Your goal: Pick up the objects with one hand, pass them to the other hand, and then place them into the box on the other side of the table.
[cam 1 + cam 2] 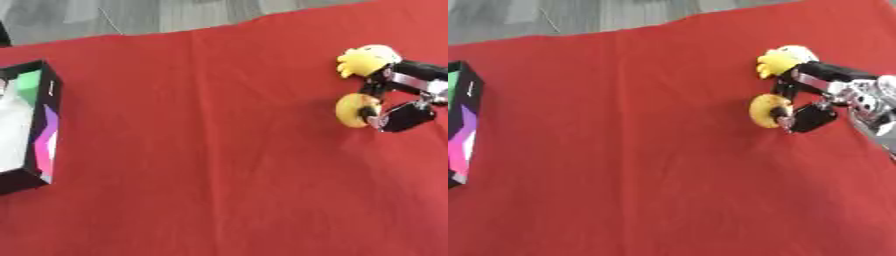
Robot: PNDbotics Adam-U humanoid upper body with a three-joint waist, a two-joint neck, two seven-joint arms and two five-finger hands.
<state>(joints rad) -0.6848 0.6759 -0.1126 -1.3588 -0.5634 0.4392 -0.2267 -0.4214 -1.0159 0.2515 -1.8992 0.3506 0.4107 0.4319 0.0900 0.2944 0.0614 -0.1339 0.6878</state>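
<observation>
A red-covered table (219,150) carries a black box (35,125) at its left edge and two yellow objects (768,111) near its right.

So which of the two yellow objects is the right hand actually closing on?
The round yellow disc-shaped one, nearer the camera; the right hand's fingers curl against it. The yellow-and-white toy lies beyond, behind the hand.

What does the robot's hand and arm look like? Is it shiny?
Partly. The right hand is made of blocky black pieces, like little boxes joined together. Behind it, the right arm has shiny silver metal joints with round parts, and another black block on top. The left hand and arm are not in view.
</observation>
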